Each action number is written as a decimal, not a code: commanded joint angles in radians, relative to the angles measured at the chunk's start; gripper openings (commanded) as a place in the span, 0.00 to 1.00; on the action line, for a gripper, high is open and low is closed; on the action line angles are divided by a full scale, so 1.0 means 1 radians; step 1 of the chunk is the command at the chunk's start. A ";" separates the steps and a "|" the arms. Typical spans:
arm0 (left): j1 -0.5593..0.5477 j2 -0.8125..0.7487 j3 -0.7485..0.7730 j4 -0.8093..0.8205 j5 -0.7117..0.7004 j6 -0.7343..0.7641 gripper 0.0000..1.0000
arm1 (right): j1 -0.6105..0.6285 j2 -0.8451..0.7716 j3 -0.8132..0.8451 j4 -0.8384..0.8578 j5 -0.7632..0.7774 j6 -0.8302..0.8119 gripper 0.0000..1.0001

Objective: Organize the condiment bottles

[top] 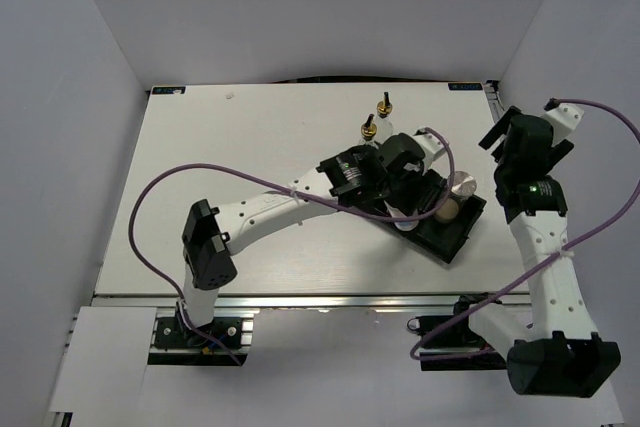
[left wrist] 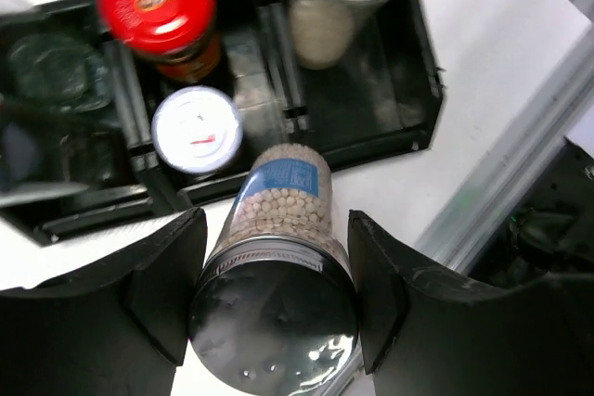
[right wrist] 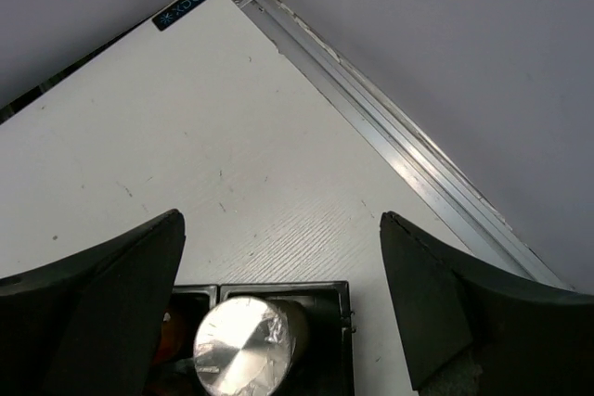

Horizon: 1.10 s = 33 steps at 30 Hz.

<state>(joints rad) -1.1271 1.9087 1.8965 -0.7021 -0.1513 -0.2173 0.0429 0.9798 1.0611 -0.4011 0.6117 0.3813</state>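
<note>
The left hand (left wrist: pixel 274 299) is closed around a clear, blue-labelled jar of pale round grains with a shiny metal lid (left wrist: pixel 278 197). It holds the jar at the edge of the black three-compartment tray (left wrist: pixel 408 127), just beside the white-lidded jar (left wrist: pixel 196 129) and red-capped brown jar (left wrist: pixel 158 2) in the middle compartment. The right hand (right wrist: pixel 280 229) hangs open to the tray's right, and two clear glass bottles with gold pourers (top: pixel 385 104) stand in the tray's left compartment.

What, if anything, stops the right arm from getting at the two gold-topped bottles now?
Probably the left arm, which is in the way. The right hand is open but the left hand lies between it and the gold-topped bottles. The left arm stands close beside the nearer bottle, so room is tight.
</note>
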 commanded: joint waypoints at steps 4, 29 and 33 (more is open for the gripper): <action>-0.028 0.073 0.186 -0.023 0.133 0.079 0.00 | -0.130 0.051 0.083 0.025 -0.231 -0.032 0.89; -0.033 0.328 0.380 0.113 0.101 0.185 0.00 | -0.298 -0.026 -0.073 0.136 -0.337 -0.033 0.89; -0.033 0.349 0.369 0.165 0.088 0.184 0.00 | -0.298 -0.027 -0.078 0.143 -0.352 -0.033 0.89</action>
<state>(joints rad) -1.1561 2.2784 2.2471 -0.6346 -0.0345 -0.0452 -0.2489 0.9672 0.9924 -0.3069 0.2768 0.3592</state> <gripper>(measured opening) 0.689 0.895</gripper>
